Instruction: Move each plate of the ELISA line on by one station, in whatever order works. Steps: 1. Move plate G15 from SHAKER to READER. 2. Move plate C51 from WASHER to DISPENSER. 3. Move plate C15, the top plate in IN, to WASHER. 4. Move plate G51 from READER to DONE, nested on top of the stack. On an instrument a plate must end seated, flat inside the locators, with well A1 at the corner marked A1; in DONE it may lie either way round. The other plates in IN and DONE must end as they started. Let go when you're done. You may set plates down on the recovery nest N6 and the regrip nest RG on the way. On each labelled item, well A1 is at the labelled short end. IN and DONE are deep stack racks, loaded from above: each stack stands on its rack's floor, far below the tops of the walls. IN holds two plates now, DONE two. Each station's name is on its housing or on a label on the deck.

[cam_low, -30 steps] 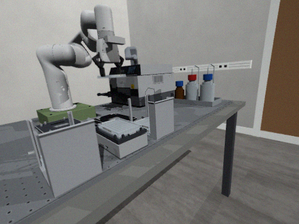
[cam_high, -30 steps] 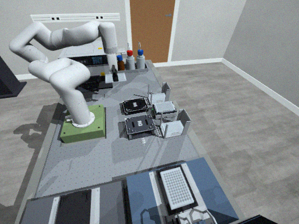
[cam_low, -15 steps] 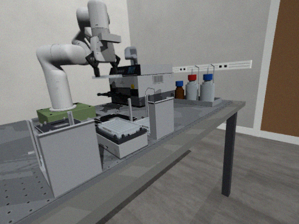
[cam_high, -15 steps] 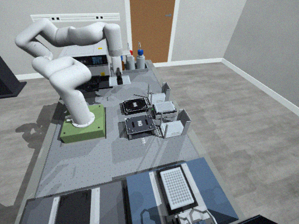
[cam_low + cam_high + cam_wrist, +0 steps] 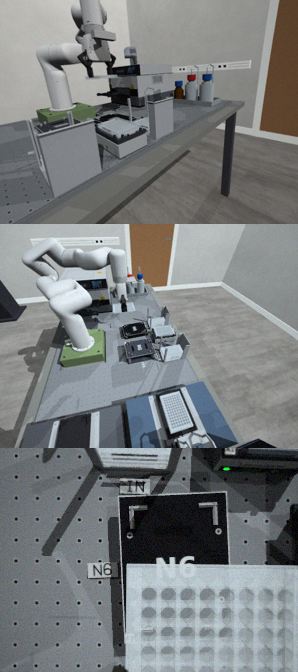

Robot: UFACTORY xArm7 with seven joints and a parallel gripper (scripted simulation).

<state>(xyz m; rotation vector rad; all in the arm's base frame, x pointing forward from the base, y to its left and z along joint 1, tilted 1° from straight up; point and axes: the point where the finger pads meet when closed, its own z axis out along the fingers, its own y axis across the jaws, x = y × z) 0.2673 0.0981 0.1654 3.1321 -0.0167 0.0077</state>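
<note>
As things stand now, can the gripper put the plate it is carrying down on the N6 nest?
Probably yes. The gripper is shut on the plate, held level, well above the deck. In the wrist view the N6 nest lies just ahead, black, with bare corner locators and nothing on it. Nothing stands between.

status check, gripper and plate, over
Gripper shut on white multiwell plate, carried high. Black N6 nest below, bare. Nothing in the way.

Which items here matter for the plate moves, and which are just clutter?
Job:
- gripper, shut on a well plate
- N6 nest, RG nest
- plate on the middle instrument
- plate on the blue instrument
- IN rack

Lying about:
- bottles
- door
- wall rail
</note>
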